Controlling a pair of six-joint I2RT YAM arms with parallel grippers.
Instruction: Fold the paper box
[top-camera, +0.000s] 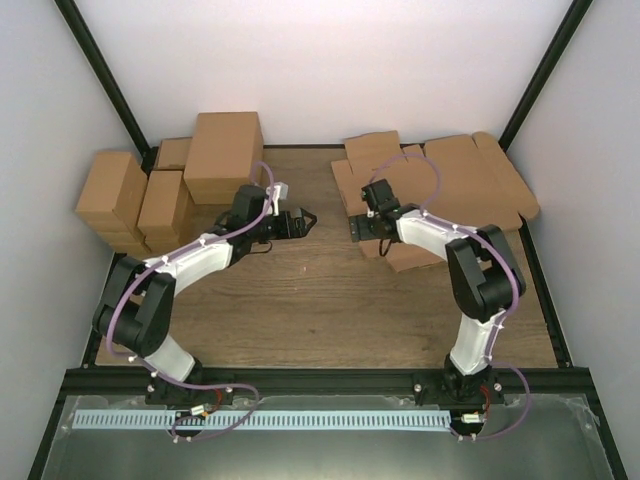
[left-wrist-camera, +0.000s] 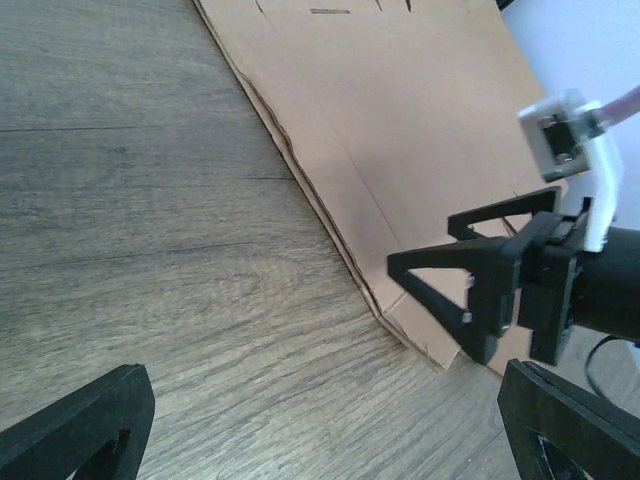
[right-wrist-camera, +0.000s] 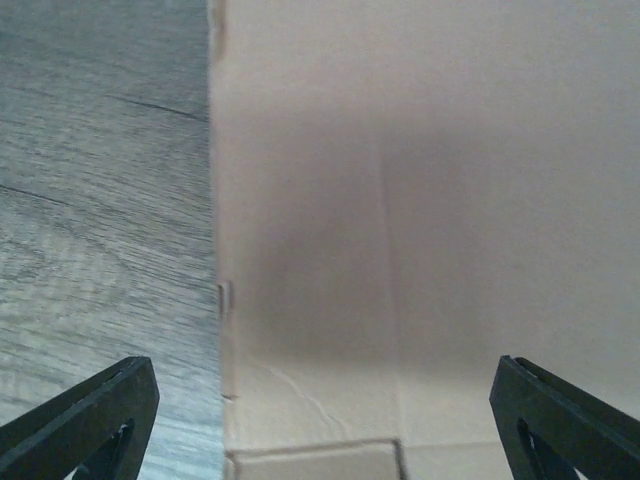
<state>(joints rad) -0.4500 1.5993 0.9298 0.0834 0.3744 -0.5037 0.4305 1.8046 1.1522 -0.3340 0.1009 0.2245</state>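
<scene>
The paper box (top-camera: 455, 185) is a flat brown die-cut cardboard sheet with flaps and creases, lying on top of a stack of such sheets at the back right. It fills the right wrist view (right-wrist-camera: 420, 200) and shows in the left wrist view (left-wrist-camera: 400, 130). My right gripper (top-camera: 356, 228) is open and empty, low over the sheet's left edge (right-wrist-camera: 325, 425); it also shows in the left wrist view (left-wrist-camera: 425, 243). My left gripper (top-camera: 306, 219) is open and empty over bare table (left-wrist-camera: 325, 430), just left of the sheet and facing the right gripper.
Several folded brown cartons (top-camera: 222, 155) are stacked at the back left, with smaller ones (top-camera: 110, 190) beside them. The wooden table (top-camera: 320, 300) lies between the arms. Black frame posts and white walls enclose the back and sides.
</scene>
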